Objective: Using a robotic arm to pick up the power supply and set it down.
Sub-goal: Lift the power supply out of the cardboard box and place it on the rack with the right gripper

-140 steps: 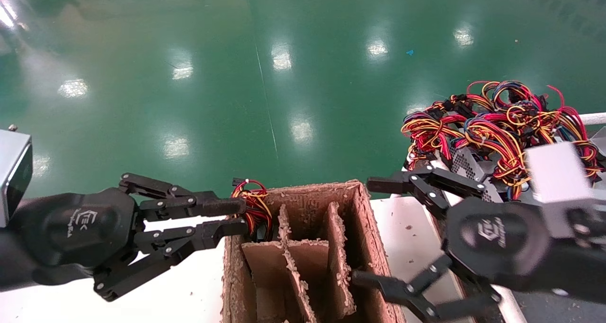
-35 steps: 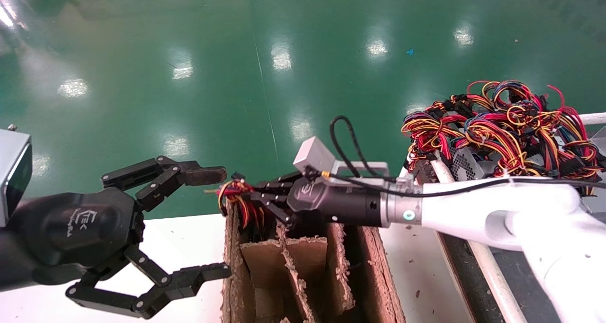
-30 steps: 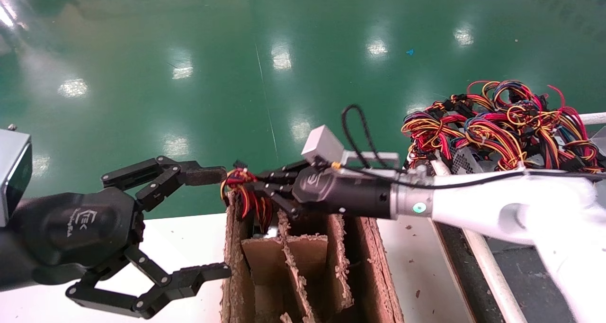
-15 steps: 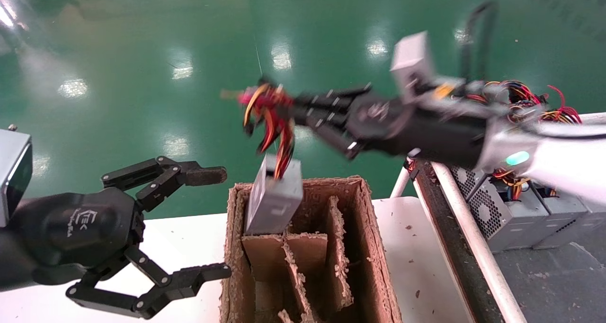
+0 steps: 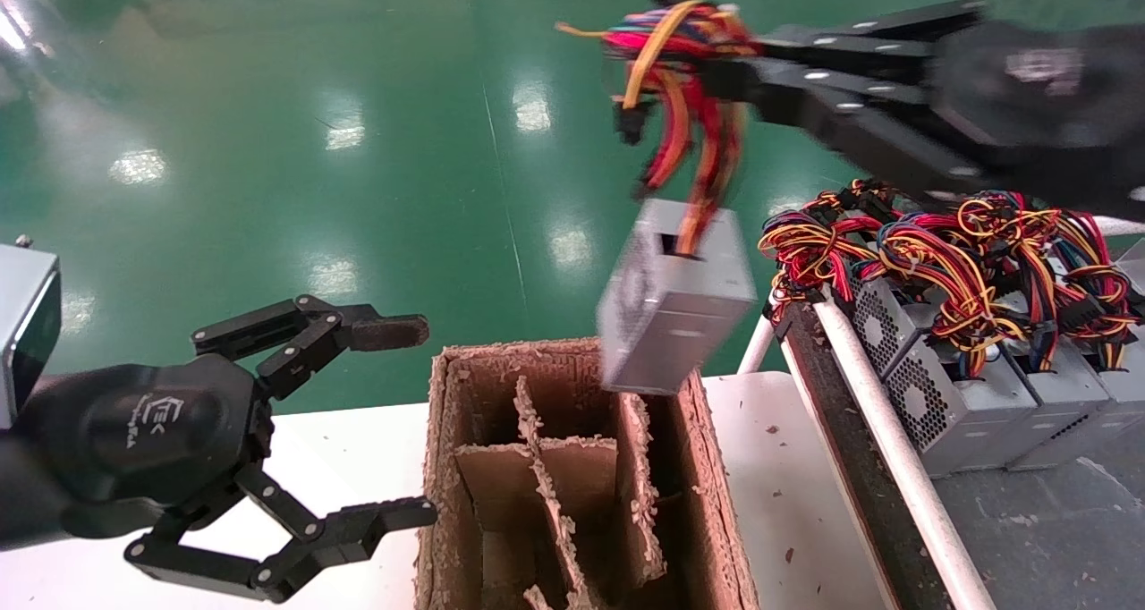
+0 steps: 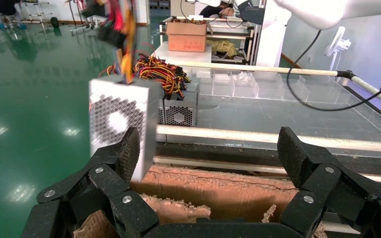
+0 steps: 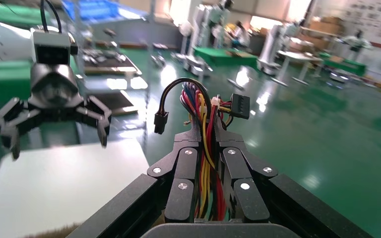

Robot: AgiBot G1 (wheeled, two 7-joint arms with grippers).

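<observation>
A grey power supply (image 5: 675,301) hangs in the air by its bundle of red, yellow and black wires (image 5: 684,82), tilted, its lower corner just above the far right corner of a ragged cardboard box (image 5: 707,467) that stands on the white bench (image 5: 349,453). The left wrist view shows the unit's perforated fan grille (image 6: 116,119) facing that camera, the metal case clear of the box rim.

The right gripper (image 5: 760,55) of the robotic arm reaches in from the upper right, its black jaws clenched on the wire bundle well above the case; the right wrist view shows the strands (image 7: 206,148) pinched between the two fingers (image 7: 181,183), with black connectors (image 7: 238,105) sticking out past the tips. The case itself touches neither jaw.

The box is split by torn cardboard dividers (image 5: 550,476) into several upright compartments, all open at the top.

To the right of the bench, beyond a white rail (image 5: 881,422), a row of similar grey units (image 5: 966,404) sits side by side on a dark surface, their coloured cables (image 5: 966,252) heaped on top.

The left gripper (image 5: 394,422) hovers at the near left, over the bench beside the box, jaws spread wide and holding nothing; its upper fingertip (image 5: 389,331) is dusted brown. A glossy green floor (image 5: 313,145) lies beyond.
</observation>
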